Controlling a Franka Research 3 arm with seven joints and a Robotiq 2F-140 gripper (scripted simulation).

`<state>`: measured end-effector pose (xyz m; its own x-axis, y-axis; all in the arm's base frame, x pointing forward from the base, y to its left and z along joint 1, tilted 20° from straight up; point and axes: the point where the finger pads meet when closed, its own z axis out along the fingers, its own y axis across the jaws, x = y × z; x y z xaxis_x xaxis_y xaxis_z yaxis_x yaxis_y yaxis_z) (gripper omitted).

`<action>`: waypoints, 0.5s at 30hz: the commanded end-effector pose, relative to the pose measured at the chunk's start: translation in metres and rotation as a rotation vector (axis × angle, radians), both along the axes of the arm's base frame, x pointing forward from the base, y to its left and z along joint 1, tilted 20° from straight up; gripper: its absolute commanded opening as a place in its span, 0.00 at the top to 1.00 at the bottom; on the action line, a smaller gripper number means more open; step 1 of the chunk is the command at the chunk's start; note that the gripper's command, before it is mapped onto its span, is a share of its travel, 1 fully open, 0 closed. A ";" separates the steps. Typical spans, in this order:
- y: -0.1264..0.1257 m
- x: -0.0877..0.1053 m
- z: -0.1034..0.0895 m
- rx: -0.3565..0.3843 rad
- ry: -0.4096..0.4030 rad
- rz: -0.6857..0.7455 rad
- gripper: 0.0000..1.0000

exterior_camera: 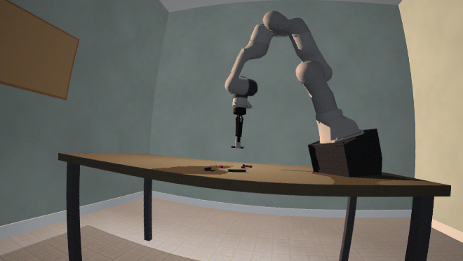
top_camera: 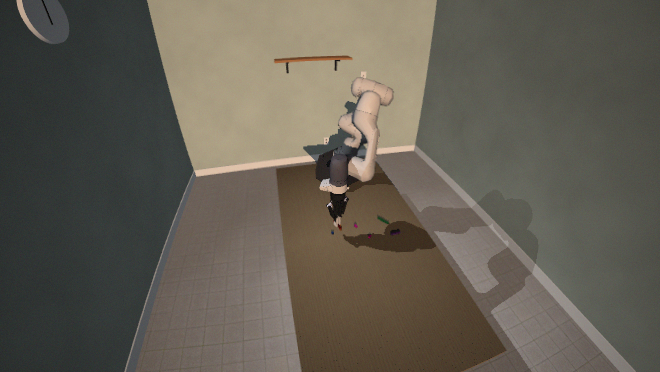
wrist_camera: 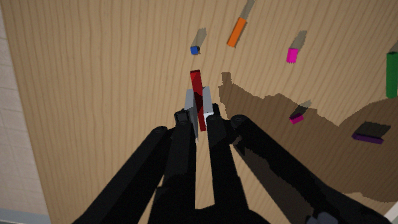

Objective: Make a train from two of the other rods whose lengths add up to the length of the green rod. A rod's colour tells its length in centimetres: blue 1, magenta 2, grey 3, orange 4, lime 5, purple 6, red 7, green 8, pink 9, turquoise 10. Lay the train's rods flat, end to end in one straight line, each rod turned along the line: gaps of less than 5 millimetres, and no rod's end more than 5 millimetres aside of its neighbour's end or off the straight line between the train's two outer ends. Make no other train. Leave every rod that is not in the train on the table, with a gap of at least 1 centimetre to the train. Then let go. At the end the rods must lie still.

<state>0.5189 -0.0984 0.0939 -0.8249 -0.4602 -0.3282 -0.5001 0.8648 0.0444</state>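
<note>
Hanging well above the table point(exterior_camera: 105, 159), the gripper point(wrist_camera: 199, 116) is clamped on the red rod point(wrist_camera: 198, 89), presumably to carry it to the blue rod point(wrist_camera: 194, 50) lying beyond it for the red-plus-blue train.

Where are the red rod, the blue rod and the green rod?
red rod point(wrist_camera: 198, 95), wrist view, middle, held in the hand
blue rod point(wrist_camera: 194, 50), wrist view, top face
green rod point(wrist_camera: 391, 75), wrist view, middle

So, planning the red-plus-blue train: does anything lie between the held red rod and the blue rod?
No: in the wrist view only bare table separates the red rod from the blue rod.
</note>
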 end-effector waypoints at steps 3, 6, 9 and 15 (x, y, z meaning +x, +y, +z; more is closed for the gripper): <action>0.002 0.001 -0.004 -0.004 -0.009 0.037 0.97; 0.003 0.002 -0.008 -0.004 -0.009 0.037 0.97; 0.004 0.005 -0.016 -0.004 -0.009 0.037 0.97; 0.009 0.011 -0.040 -0.004 -0.009 0.037 0.97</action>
<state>0.5222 -0.0881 0.0616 -0.8181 -0.4752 -0.3238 -0.5193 0.8524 0.0610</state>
